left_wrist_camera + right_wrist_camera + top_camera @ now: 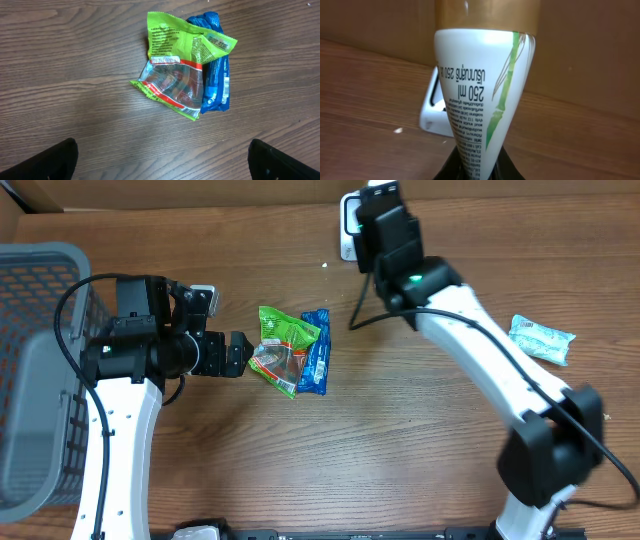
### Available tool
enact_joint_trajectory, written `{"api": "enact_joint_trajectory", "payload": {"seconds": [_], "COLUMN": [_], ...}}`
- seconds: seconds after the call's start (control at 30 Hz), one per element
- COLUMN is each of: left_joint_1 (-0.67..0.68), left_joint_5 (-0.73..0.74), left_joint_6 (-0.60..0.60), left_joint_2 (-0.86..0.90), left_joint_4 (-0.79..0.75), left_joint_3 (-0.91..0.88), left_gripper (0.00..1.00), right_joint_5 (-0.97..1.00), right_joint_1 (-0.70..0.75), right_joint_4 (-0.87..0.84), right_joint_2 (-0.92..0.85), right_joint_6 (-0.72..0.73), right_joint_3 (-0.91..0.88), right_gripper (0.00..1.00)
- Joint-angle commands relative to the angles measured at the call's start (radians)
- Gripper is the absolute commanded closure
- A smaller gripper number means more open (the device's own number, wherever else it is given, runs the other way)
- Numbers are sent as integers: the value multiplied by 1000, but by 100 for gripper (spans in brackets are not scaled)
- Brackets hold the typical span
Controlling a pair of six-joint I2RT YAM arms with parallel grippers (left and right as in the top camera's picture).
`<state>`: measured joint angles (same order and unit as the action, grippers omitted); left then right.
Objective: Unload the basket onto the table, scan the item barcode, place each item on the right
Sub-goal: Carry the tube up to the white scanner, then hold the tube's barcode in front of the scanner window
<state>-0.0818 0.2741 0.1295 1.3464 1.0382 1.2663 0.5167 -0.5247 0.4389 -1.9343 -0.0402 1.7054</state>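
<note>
A wooden surface [400,440] is seen from overhead, with a grey mesh basket [40,270] at its left edge. The left fingers [45,162] are spread wide and hold nothing; they are placed just left of a green packet [285,345], which is laid partly over a blue packet [318,350] near the middle of the surface. A white and green packet [541,338] is seen well apart from these, on the right side. The right arm is stretched to the far edge, where the right fingers [502,170] are clamped on the narrow end of a white tube [480,75]. The tube is held upright, with its gold cap at the top and a bamboo drawing and upside-down print on its side. Just behind the tube, a white scanner [431,112] is set on the surface. No barcode can be made out on the visible face of the tube.
</note>
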Motion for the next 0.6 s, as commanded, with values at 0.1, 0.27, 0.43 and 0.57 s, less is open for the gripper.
{"api": "enact_joint_trajectory", "payload": {"seconds": [0.1, 0.27, 0.43, 0.57], "left_joint_1": [4, 4, 4, 4], "left_joint_5": [11, 11, 11, 11], "left_joint_6": [-14, -14, -14, -14], "left_joint_2": [1, 1, 1, 1], "left_joint_4": [-3, -3, -3, -3], "left_joint_3": [-1, -1, -1, -1], "left_gripper": [0, 0, 1, 0], "right_joint_5": [276, 299, 178, 92], "right_joint_1": [11, 21, 55, 77], "right_joint_4": [-272, -546, -704, -746], "right_joint_2": [-139, -227, -301, -343], "right_joint_6": [-434, -740, -943, -1025], "right_joint_3": [11, 11, 11, 11], "right_gripper": [96, 96, 96, 96]}}
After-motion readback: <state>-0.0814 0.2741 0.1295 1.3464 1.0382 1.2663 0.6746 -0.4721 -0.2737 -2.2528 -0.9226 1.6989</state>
